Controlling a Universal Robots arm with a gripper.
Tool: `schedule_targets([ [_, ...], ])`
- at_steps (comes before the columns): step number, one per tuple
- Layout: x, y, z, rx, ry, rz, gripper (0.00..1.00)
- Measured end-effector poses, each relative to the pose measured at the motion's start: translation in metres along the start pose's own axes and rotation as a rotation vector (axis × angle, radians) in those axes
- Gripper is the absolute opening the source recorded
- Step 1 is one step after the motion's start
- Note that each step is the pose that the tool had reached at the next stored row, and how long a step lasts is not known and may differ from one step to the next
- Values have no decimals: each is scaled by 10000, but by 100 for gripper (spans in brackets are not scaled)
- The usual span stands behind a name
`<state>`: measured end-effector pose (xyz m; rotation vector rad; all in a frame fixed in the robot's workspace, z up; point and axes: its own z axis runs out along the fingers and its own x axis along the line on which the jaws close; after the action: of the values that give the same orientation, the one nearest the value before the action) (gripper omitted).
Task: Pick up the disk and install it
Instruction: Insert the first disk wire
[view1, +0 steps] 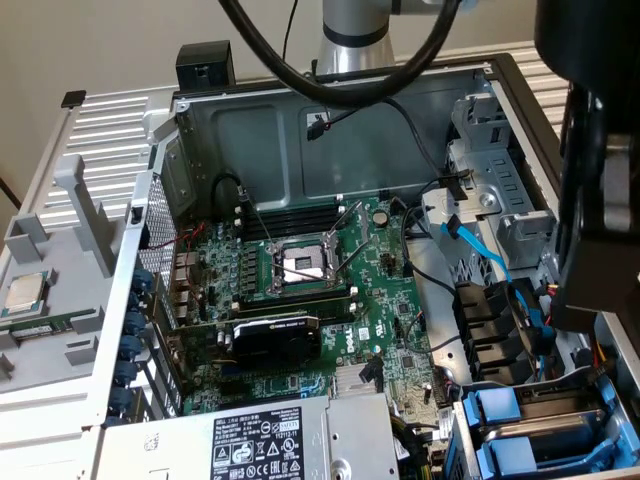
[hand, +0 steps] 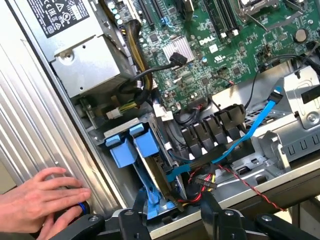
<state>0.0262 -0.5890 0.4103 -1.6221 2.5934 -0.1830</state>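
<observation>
So in the exterior view you've got the case (view1: 500, 70) lying on its side with the panel off, which makes sense, since everything inside faces up and can be reached from above. The motherboard (view1: 380, 290) sits in the middle, the power supply (view1: 300, 440) is along the near edge, and a loose processor chip (view1: 25, 292) is parked on a tray off at the exterior view's left, well out of the way. The disk (view1: 505, 410) is down in the drive bay in the near corner on the exterior view's right, just beside the power supply, standing on edge. From the wrist view it looks seated or very nearly so. Its blue frame (hand: 145, 145) is slotted in, with the two pull tabs facing outward so they can be grabbed. The gripper (hand: 172, 220) hovers right at the bay with its jaws spread wide. One finger is close to the frame, but the other finger (hand: 212, 212) is apart from it with cables in the gap, so I'd say it isn't clamping anything. A person's hand (hand: 40, 197) is over the ribbed metal table beside the case. A blue cable (hand: 250, 130) runs across the neighbouring bay.
</observation>
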Motion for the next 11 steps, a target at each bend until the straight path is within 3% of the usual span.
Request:
schedule_targets([
  [3,6,-12,13,-196,81,-102,55],
  [7,-25,-74,34,-213,56,-359,55],
  [11,-37,-95,76,-214,-8,-838,55],
])
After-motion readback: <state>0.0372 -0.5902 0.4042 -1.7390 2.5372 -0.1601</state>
